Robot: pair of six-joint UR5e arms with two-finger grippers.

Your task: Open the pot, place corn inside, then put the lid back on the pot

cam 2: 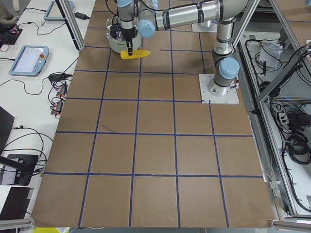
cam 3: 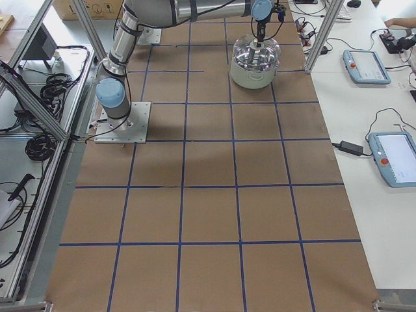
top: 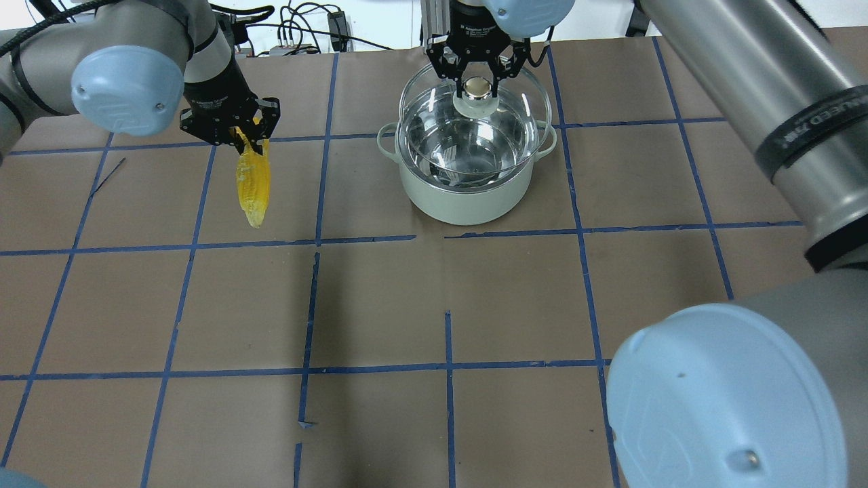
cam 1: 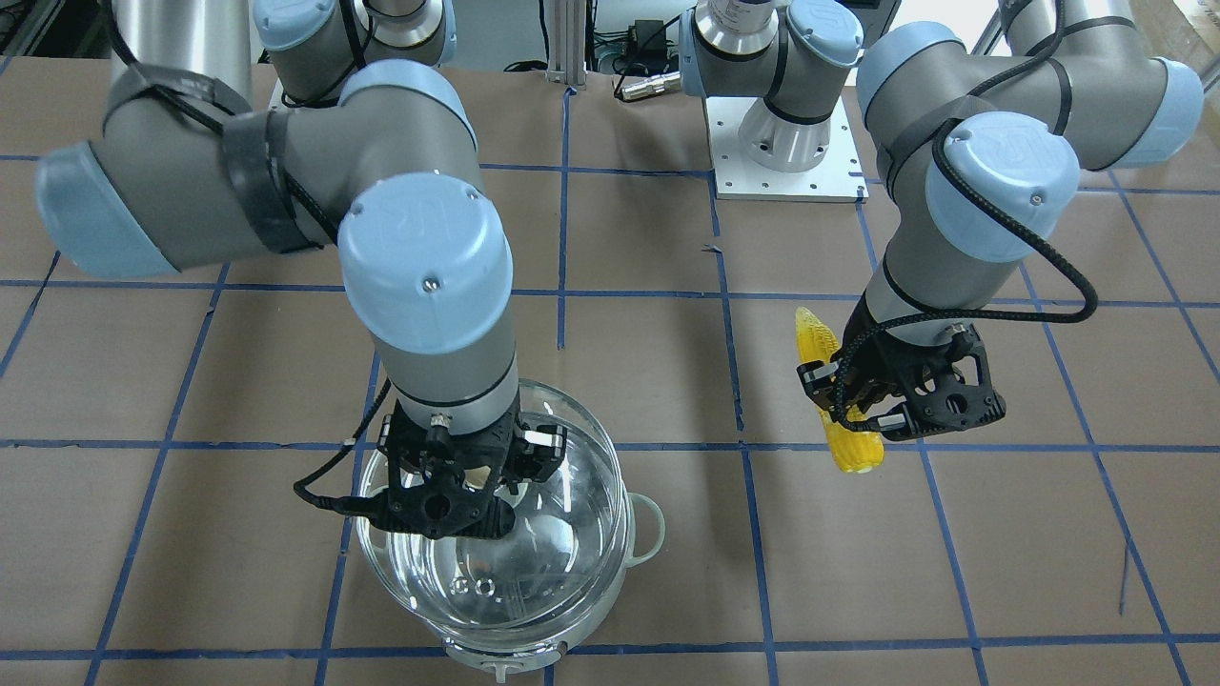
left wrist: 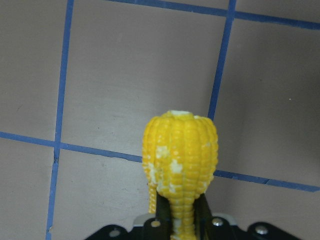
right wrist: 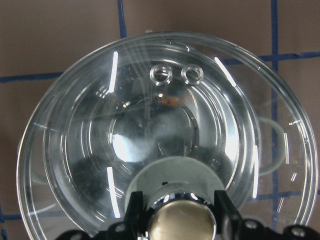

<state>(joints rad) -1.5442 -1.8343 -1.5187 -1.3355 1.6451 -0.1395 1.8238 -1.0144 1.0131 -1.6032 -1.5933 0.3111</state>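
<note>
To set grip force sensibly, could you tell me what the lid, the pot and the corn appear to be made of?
The lid: clear glass, see-through with glare streaks. The pot: metal, mirror-bright inside, pale matte coating outside. The corn: glossy, slightly translucent yellow, probably moulded plastic.

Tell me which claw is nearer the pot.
Right. The right claw grips the lid just above the pot; the left claw holds the corn well off to the pot's side.
</note>
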